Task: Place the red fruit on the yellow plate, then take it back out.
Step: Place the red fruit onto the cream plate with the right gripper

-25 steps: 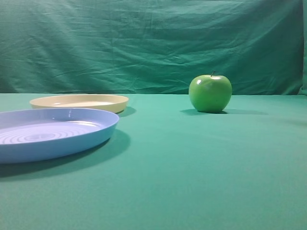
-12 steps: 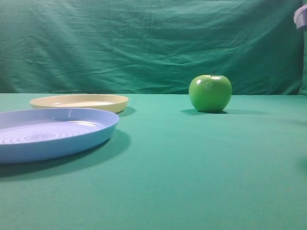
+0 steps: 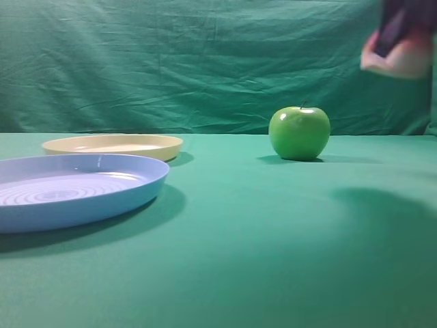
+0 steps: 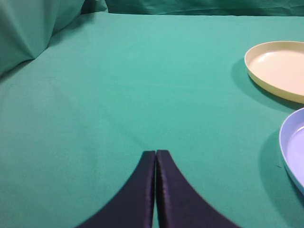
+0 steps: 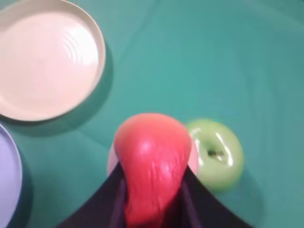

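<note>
Right pincer pinches the smooth red-pink fruit aloft above the green-clothed table's right side (green apple below), likely carrying it toward the empty pale cream-yellow plate; left pincer sits pressed together.

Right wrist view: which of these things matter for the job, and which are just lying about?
For the job:
red fruit, held in the right claw
yellow plate, nothing on it

Lying about:
green apple
blue plate

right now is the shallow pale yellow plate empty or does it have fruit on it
Empty. The shallow pale yellow plate shows a bare inside; the round red fruit is held above the table in the right gripper.
</note>
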